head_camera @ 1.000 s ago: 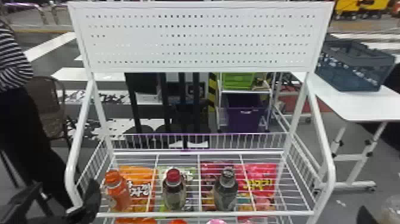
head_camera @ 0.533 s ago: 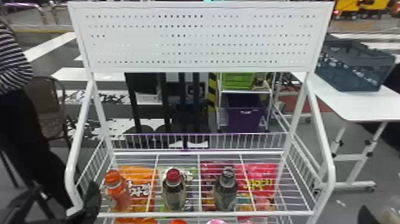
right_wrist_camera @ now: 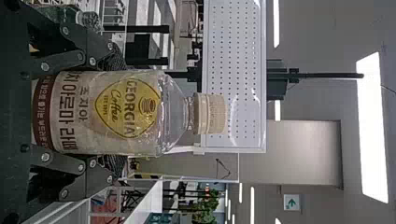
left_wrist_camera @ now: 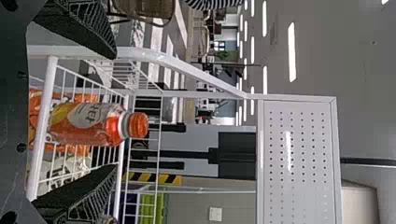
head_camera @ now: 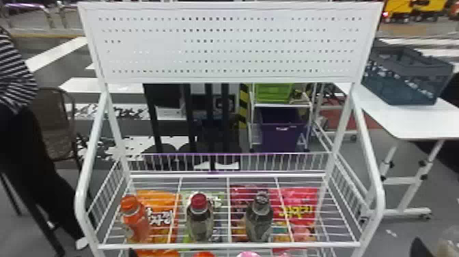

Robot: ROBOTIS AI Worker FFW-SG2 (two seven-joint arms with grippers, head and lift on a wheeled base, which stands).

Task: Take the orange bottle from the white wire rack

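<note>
Approach seems advanced, removal left: the orange plastic bottle (left_wrist_camera: 88,123) on the white wire rack (head_camera: 290,244) is faced by the spread black left gripper (left_wrist_camera: 116,111); a clear bottle (right_wrist_camera: 109,114) is clamped by the black right gripper (right_wrist_camera: 119,112).

We see 1 orange bottle (head_camera: 136,225), standing upright on the top wire shelf of the white wire rack (head_camera: 222,245), at the shelf's left end, just behind the front rail. It is see-through and orange-red, with an orange screw cap (head_camera: 128,204) in place, a pale ring beneath it, and a white and yellow wraparound label (left_wrist_camera: 88,115). We see low wire fences along the shelf's sides and back, 2 bent white tubes flanking it, and 1 white perforated panel (head_camera: 225,44) across the top.
</note>
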